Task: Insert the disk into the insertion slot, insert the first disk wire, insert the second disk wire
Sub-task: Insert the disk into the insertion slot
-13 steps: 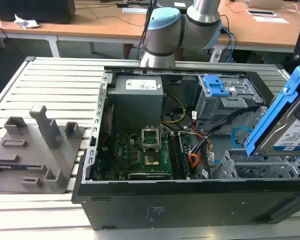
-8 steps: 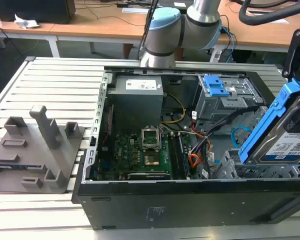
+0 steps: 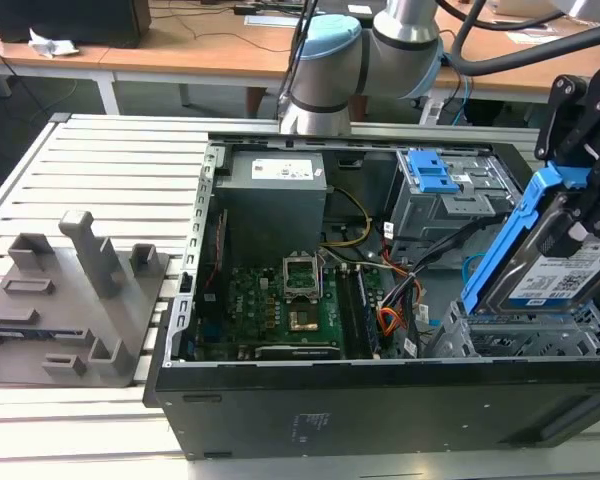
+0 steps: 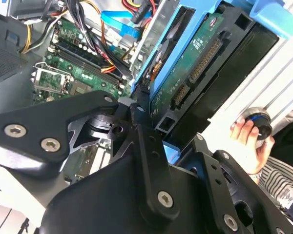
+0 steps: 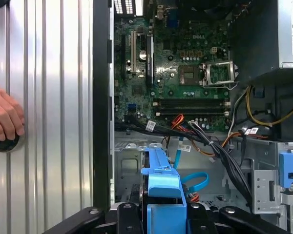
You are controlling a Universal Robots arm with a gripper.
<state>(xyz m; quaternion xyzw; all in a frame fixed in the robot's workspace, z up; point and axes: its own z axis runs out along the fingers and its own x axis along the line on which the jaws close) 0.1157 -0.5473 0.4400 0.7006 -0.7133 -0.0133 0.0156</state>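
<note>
One relation mattered: at the exterior view's right, the disk (image 3: 552,272) hung directly over the insertion slot (image 3: 525,338). The tool (image 3: 578,190) was clenched on the disk's blue carrier. The disk's long axis tilted steeply, with its lower end just above the slot and not yet in.

In the second wrist view the disk (image 4: 195,53) showed its green circuit side, stretching away from the tool's black frame.

In the first wrist view the disk (image 5: 162,187) pointed toward the case floor, and the second disk wire (image 5: 198,179) curled just beside it.
</note>
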